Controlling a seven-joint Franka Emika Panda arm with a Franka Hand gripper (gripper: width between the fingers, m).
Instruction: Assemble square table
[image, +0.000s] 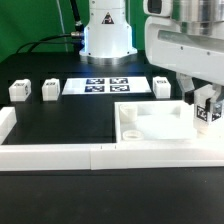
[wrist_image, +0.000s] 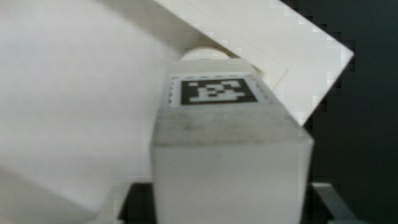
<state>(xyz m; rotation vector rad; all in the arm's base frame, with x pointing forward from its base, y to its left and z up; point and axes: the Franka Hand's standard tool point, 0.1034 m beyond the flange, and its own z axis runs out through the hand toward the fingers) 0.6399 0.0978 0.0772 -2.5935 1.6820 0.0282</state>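
Your tool (image: 205, 110) pinches one tagged leg (wrist_image: 222, 135) upright at the square tray (image: 133, 136) rim on the exterior view's right, with bare black tabletop (image: 60, 120) open toward the exterior view's left

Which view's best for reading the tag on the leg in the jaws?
Wrist view: the leg fills the frame and its tag faces the camera, pattern clear. The exterior view shows the same leg small, at the tabletop edge on the exterior view's right, with the tag barely resolved.
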